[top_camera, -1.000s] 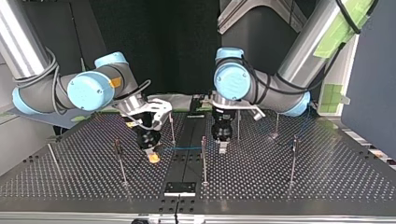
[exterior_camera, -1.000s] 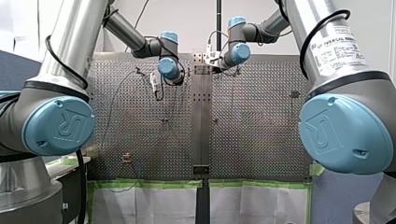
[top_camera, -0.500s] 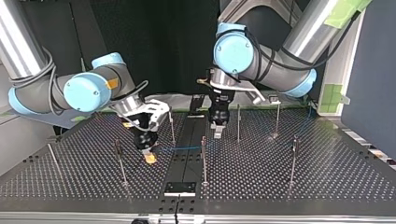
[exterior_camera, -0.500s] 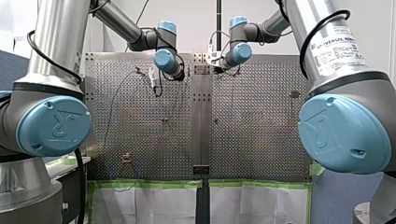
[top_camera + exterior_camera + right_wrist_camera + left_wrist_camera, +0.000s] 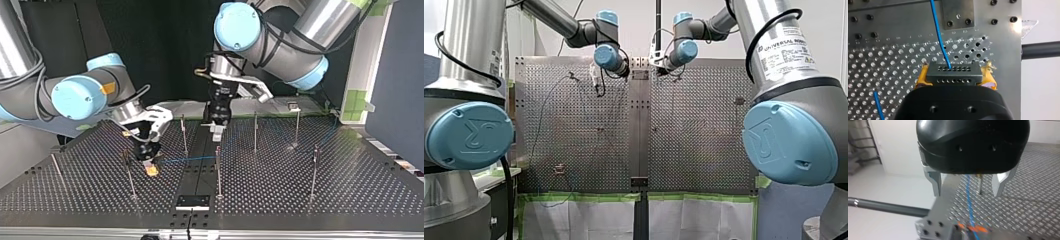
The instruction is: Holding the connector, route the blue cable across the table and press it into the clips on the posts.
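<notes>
At the top view's left, the right gripper [image 5: 151, 169] is clamped on the dark connector [image 5: 953, 73], low over the perforated table [image 5: 310, 200]. The blue cable [image 5: 187, 160] runs rightward from it toward a thin post [image 5: 218, 170]. Beyond that post hangs the left gripper [image 5: 217, 131] — metal fingers spread wide, holding nothing.

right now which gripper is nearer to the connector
Right. My right gripper is shut on the connector; my left gripper hangs open over the middle strip, well apart from it.
</notes>
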You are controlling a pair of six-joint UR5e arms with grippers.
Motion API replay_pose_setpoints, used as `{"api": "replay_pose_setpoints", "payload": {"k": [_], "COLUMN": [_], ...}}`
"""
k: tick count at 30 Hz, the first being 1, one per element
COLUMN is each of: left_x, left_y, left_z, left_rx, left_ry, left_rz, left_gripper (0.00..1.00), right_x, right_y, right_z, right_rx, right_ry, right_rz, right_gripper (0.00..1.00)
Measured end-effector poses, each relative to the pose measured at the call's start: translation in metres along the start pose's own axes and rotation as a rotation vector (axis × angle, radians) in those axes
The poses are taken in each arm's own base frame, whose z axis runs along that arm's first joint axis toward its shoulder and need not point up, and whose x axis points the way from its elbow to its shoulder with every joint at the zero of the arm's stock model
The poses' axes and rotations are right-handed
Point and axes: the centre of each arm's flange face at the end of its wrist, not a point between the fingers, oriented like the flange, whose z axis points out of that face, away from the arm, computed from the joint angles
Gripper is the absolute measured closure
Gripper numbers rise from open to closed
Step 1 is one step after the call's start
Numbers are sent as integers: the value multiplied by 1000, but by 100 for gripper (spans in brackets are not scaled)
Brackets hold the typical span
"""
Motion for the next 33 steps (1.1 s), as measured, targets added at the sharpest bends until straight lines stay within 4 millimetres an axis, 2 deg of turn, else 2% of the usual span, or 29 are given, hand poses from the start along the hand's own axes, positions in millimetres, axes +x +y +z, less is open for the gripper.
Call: {"api": "replay_pose_setpoints", "payload": {"k": [7, 13, 33], "left_x": [-14, -7, 22], "left_y": [-32, -50, -53], "left_z": [-7, -2, 56], "left_rx": [41, 48, -26], "left_ry": [-24, 10, 63], "left_rz": [-15, 21, 68], "left_gripper": [0, 0, 0], "right_x": [-1, 2, 4], "right_y": [4, 5, 5], "right_z": [-6, -11, -16], "right_rx": [-11, -14, -17], "right_ry": [-11, -9, -7], "right_rz": [2, 2, -5], "right_gripper": [100, 100, 100]}}
